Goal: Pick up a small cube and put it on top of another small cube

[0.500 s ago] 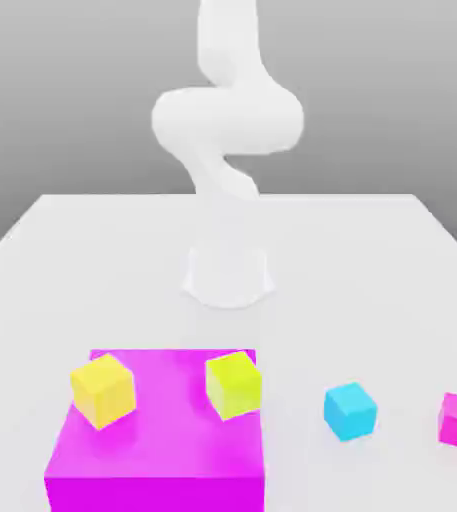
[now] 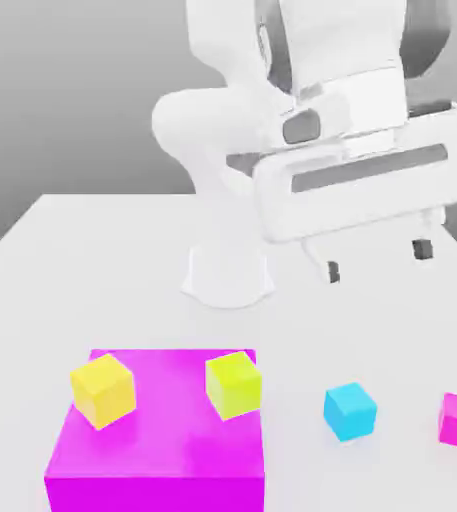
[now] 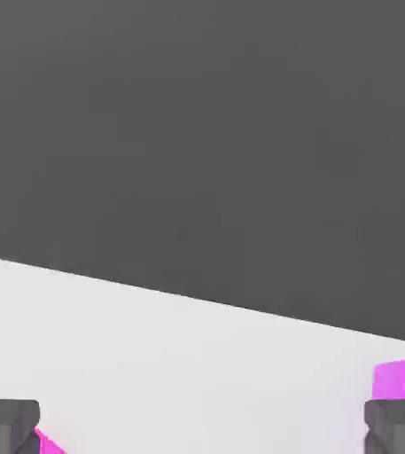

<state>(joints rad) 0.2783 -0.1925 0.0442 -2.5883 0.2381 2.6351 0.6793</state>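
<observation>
Cyan cube (image 2: 350, 411) flat, corner toward camera

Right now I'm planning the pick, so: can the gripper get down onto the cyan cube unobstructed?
Probably yes. The cyan cube sits alone on the table, apart from its neighbours, and the open gripper hangs above it with nothing between.

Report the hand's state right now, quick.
Hand: open, fingers spread wide, holding nothing, up in the air above the table.
</observation>
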